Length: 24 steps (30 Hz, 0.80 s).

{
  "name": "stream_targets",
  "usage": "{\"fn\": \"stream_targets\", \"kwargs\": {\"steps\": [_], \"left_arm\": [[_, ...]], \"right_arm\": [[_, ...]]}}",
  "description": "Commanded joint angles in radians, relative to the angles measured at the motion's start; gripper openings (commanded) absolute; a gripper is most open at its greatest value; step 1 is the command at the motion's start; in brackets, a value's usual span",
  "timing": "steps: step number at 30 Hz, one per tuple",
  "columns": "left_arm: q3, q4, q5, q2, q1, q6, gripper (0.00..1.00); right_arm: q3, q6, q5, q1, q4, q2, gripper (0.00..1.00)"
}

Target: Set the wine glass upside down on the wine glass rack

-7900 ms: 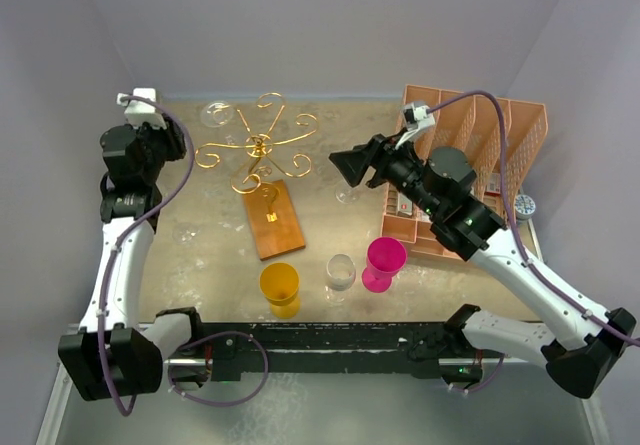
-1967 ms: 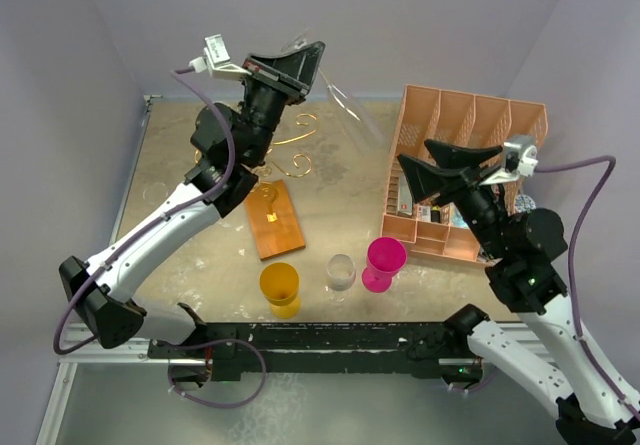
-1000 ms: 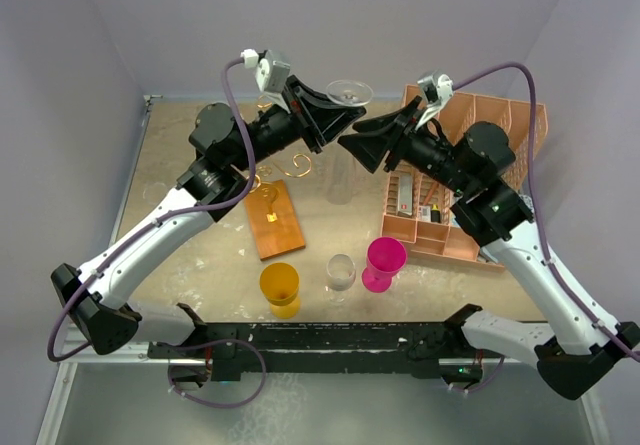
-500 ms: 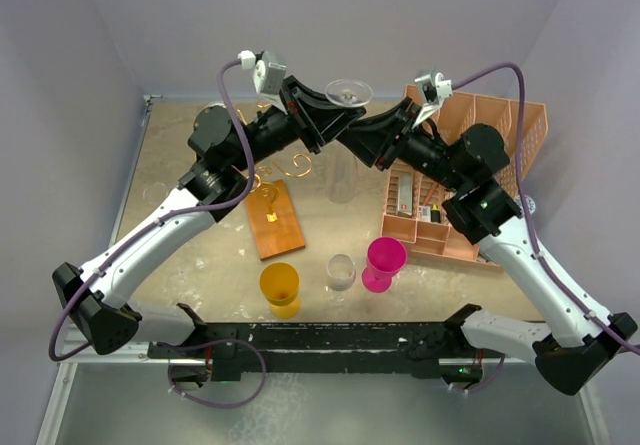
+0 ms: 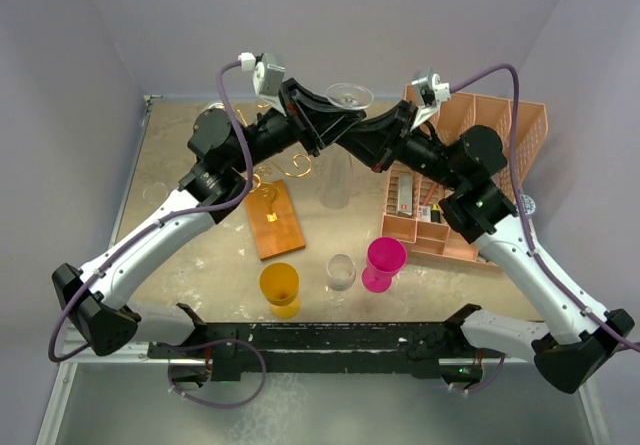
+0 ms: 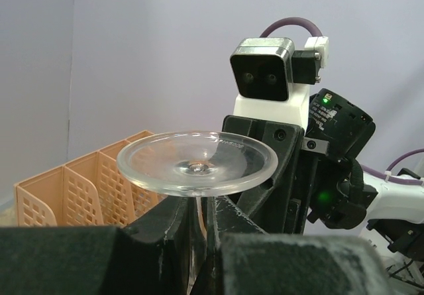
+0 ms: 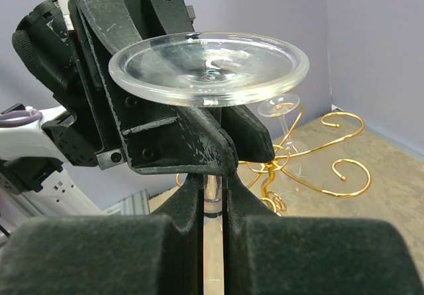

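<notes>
Overhead view; opposed wrist close-ups sharing wine glass (image 6: 197, 162)

Three clear glasses: one wine glass (image 7: 209, 66), inverted, its stem pinched between the left pincer (image 6: 199, 223) and the right pincer (image 7: 212, 209); a second glass (image 7: 278, 106) hanging beyond the left pincer; a third glass (image 5: 341, 270) standing below both. Two coloured cups flank it, a yellow cup (image 5: 279, 287) and a magenta goblet (image 5: 383, 262). One wine glass rack (image 5: 273, 220). One salmon organizer (image 5: 480, 125).

wine glass (image 7: 209, 66) stem: mostly buried between the fingers of the left end effector (image 5: 338, 123) and the right end effector (image 5: 358, 135)
bowl: faint blur from above; cut off in wrist views
wine glass rack (image 5: 275, 217): most gold arms behind the left arm (image 5: 160, 235)
organizer (image 5: 470, 125) contents: too small to name
</notes>
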Motion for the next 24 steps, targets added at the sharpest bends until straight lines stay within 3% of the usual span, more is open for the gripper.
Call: {"fn": "stream_targets", "kwargs": {"steps": [1, 7, 19, 24], "left_arm": [[0.012, 0.030, 0.021, -0.055, -0.007, -0.008, 0.10], [0.020, -0.134, -0.071, -0.109, -0.008, 0.098, 0.31], [0.023, -0.543, -0.470, -0.368, -0.008, 0.337, 0.46], [0.005, -0.671, -0.812, -0.459, -0.008, 0.326, 0.55]], "right_arm": [[-0.015, -0.028, 0.048, -0.006, 0.067, -0.024, 0.00], [-0.021, -0.109, 0.135, -0.006, 0.026, -0.054, 0.00], [0.005, -0.328, 0.399, -0.007, -0.154, -0.019, 0.00], [0.008, -0.381, 0.371, -0.078, -0.156, 0.059, 0.00]]}}
